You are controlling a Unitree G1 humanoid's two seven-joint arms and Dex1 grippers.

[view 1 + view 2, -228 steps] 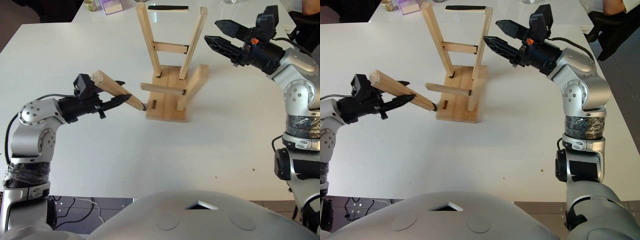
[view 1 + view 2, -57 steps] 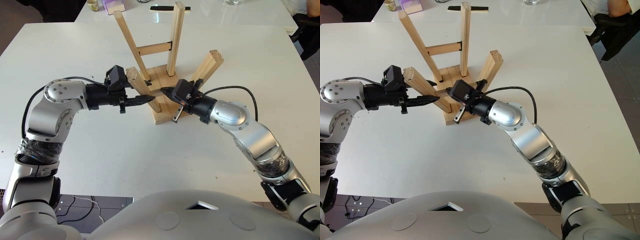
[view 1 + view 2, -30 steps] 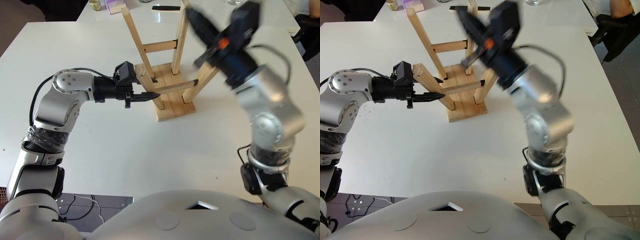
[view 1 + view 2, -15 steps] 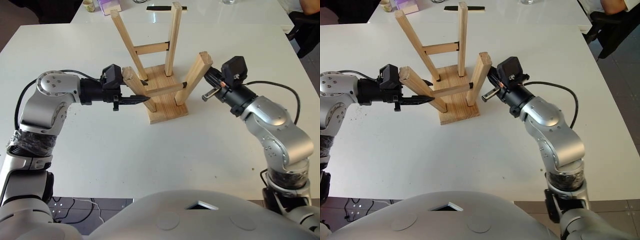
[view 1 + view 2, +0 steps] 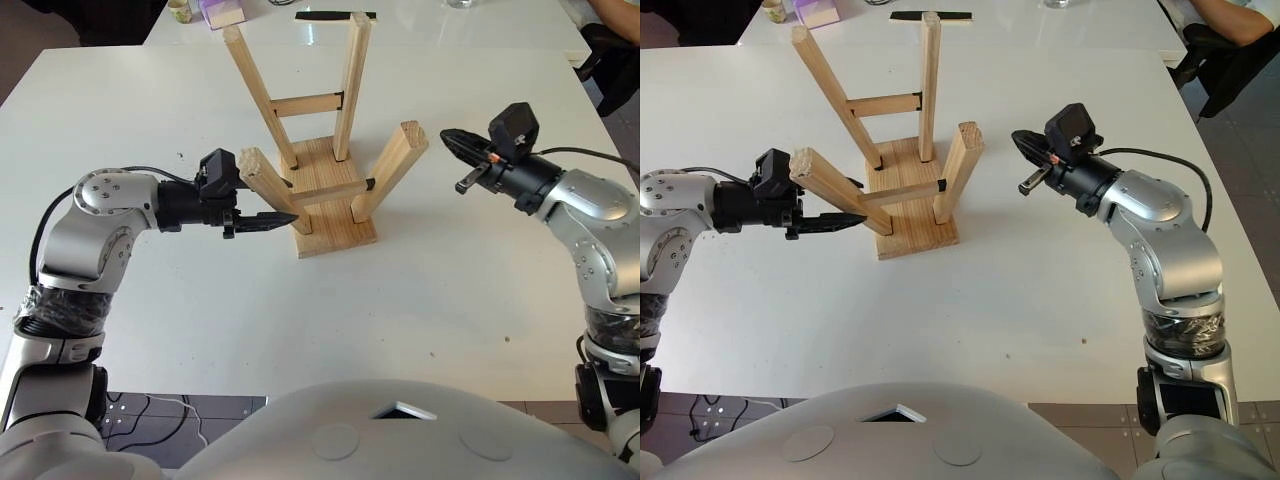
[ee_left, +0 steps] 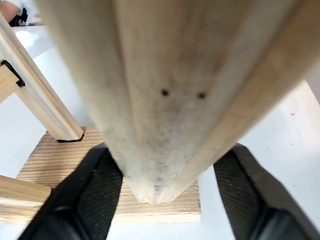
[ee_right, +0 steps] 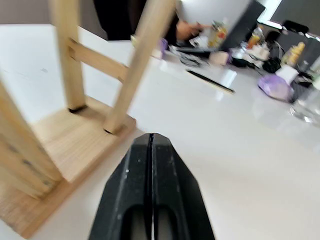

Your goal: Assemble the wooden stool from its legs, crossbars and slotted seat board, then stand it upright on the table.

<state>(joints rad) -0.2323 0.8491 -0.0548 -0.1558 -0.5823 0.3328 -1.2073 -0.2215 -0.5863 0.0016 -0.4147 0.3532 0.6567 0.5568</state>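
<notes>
— White table (image 5: 300, 330). Where's the wooden stool (image 5: 325, 190)?
— Mid-table, upside down, slotted seat board (image 5: 335, 228) flat. Left gripper (image 5: 272, 218) clamps the near left leg (image 5: 262, 182).
— Right gripper (image 5: 452, 138)?
— Fingers pressed together, empty, apart on the right.

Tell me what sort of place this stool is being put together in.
Probably an office or lab workroom rather than a woodshop: a plain white table, a black chair at the edge, and a far table cluttered with a dark screen, bottles and a purple box.
</notes>
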